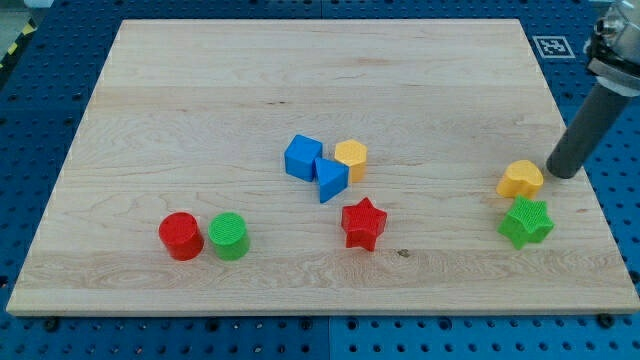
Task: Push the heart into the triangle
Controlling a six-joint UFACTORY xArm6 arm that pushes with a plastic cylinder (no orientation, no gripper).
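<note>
1. The arm comes in from the view's upper right corner; only its pale collar and the dark rod below it show.
2. The rod leans, its upper part toward the view's right and its lower end toward the view's left.
3. My tip rests on the wooden board near the board's right edge.
4. There are no fingers or jaws on this arm, so there is nothing to open or close; the rod holds nothing.
5. The yellow heart lies just to the view's left of my tip, very close to it; I cannot tell whether the two touch.
6. The green star sits just below the yellow heart, touching it or nearly so.
7. The blue triangle lies near the middle of the board, well apart from the yellow heart and to its left in the view.
8. The blue cube touches the blue triangle on its upper left side.
9. The yellow hexagon touches the blue triangle on its upper right side.
10. The red star sits below the blue triangle, near it but apart.
11. The red cylinder and the green cylinder stand side by side near the board's lower left, the red one on the left.
</note>
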